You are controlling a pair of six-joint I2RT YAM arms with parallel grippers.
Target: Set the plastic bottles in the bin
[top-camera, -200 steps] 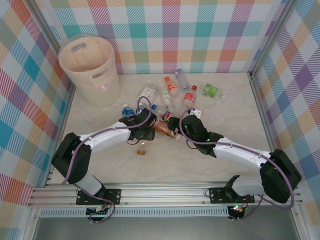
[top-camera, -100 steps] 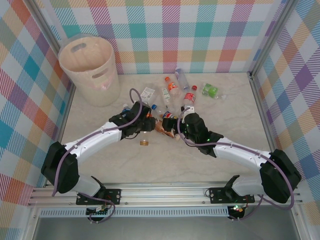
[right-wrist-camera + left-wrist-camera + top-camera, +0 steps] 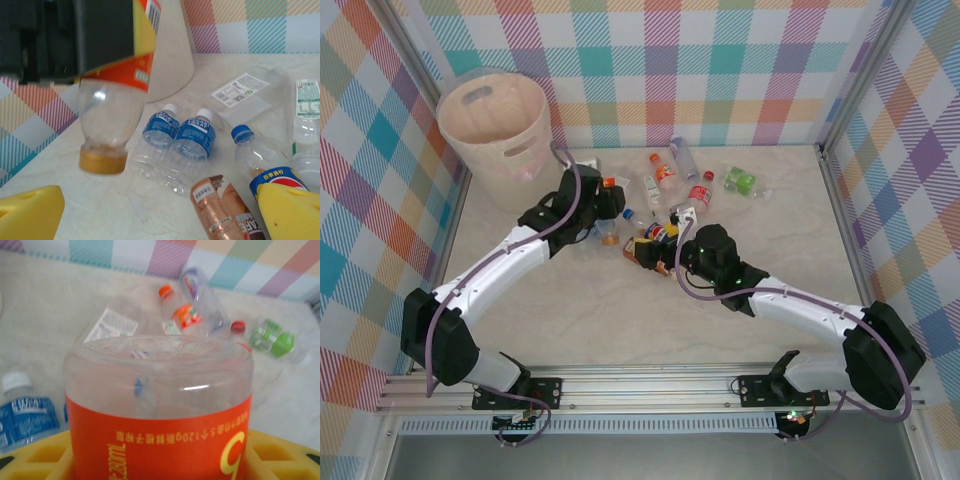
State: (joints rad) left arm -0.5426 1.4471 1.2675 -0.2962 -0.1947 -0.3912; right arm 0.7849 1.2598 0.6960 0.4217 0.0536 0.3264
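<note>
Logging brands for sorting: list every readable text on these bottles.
"280mL", "120g": orange-label bottle.
"SWEAT", faint: blue-label bottles.
Brown-label bottle: "CAFE".
White-label bottle: print too small to read.

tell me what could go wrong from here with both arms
The left gripper holds the orange-labelled bottle cap-down, short of the bin; the smooth plastic might slip before it gets there. The open right gripper hovers by the brown-labelled bottle, close beside the blue-capped bottle; closing could catch both.
</note>
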